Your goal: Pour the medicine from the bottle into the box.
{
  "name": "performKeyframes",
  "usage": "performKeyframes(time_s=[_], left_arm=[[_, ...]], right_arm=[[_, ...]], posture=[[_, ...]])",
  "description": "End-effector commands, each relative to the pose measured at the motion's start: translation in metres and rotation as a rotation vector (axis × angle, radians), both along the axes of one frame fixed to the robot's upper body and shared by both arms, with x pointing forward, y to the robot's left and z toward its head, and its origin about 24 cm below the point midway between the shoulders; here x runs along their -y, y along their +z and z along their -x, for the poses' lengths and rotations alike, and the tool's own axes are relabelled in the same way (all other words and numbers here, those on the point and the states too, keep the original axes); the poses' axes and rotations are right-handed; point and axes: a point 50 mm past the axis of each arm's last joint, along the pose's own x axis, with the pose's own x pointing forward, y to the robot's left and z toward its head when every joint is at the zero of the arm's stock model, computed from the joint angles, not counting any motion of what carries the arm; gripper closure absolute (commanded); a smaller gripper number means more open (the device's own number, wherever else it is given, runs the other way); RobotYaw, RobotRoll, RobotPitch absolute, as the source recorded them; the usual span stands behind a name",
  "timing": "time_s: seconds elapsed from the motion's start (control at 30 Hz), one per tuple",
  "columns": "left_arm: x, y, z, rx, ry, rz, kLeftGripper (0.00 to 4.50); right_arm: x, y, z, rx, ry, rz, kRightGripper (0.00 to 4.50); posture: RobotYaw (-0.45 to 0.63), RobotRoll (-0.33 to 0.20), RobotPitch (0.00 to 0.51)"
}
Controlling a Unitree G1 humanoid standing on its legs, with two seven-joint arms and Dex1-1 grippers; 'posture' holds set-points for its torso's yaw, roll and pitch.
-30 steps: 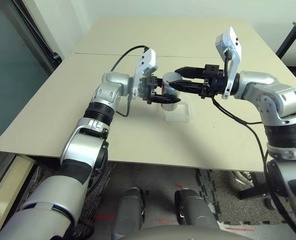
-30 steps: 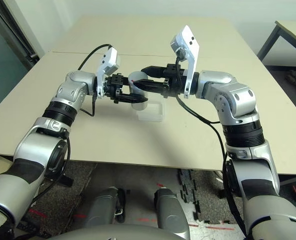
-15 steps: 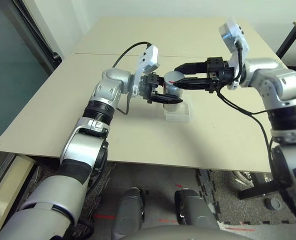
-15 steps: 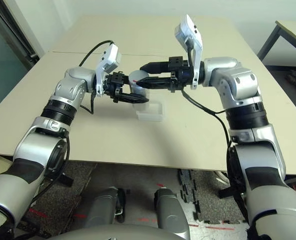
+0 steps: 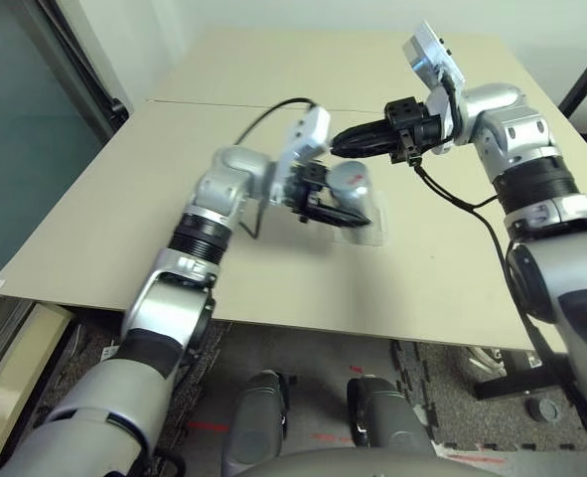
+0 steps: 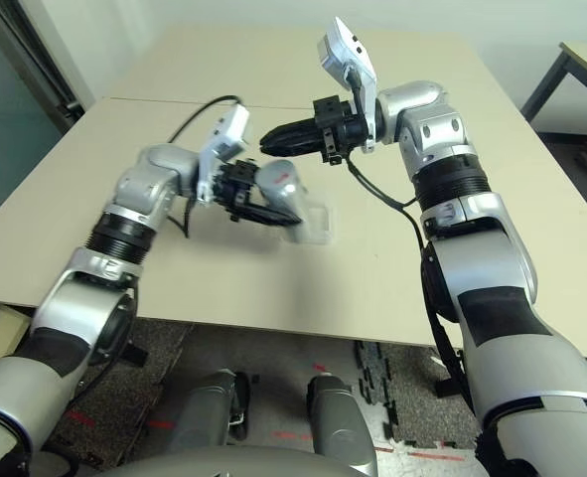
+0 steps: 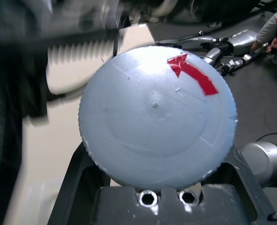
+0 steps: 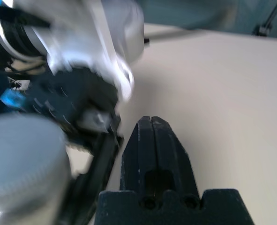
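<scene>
Beige surface (image 5: 124, 189) carries the clear box (image 5: 369, 227). Above the box, the left claw (image 5: 325, 204) pinches the tilted, capped bottle (image 5: 347, 183): light, rigid, probably slick, best held mid-body. The right claw (image 5: 345, 142), pressed together, hovers nearby.

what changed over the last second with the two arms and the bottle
The right gripper let go of the bottle's cap and moved slightly away; its jaws are now closed on nothing. The left gripper tilted the bottle slightly. The left gripper still holds the bottle, the cap is still on, and the box sits on the table as before.
</scene>
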Motion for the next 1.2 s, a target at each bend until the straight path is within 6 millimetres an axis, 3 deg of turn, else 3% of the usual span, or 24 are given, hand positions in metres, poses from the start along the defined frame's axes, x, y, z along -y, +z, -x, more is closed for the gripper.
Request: performKeyframes(time_s=[0.03, 0.13, 0.33, 0.43, 0.5, 0.9, 1.2], left_arm=[[-0.001, 0.004, 0.001, 0.011, 0.004, 0.011, 1.83], [-0.002, 0.004, 0.0, 0.011, 0.012, 0.013, 1.83], [-0.011, 0.003, -0.004, 0.015, 0.045, -0.009, 1.83], [-0.018, 0.003, -0.009, 0.016, 0.078, -0.013, 1.83], [-0.021, 0.003, -0.011, 0.015, 0.098, -0.011, 1.83], [-0.04, -0.008, -0.028, -0.024, 0.228, -0.029, 1.83], [-0.046, -0.019, -0.036, -0.041, 0.267, -0.067, 1.83]], right_arm=[[0.013, 0.008, -0.001, 0.016, -0.052, 0.002, 4.5], [0.023, 0.009, 0.0, 0.011, -0.102, -0.004, 3.88], [0.05, 0.013, -0.001, 0.023, -0.303, -0.044, 1.75], [0.056, 0.017, 0.005, 0.01, -0.352, -0.065, 0.55], [0.057, 0.019, 0.01, -0.003, -0.372, -0.074, 0.01], [0.044, 0.017, 0.046, -0.047, -0.386, -0.087, 0.0], [0.023, 0.018, 0.061, -0.049, -0.335, -0.057, 0.0]], posture=[[-0.03, 0.0, 0.088], [-0.04, 0.0, 0.088], [-0.05, 0.0, 0.084], [-0.06, 0.0, 0.081], [-0.06, 0.0, 0.081], [-0.07, 0.0, 0.066], [-0.07, 0.0, 0.062]])
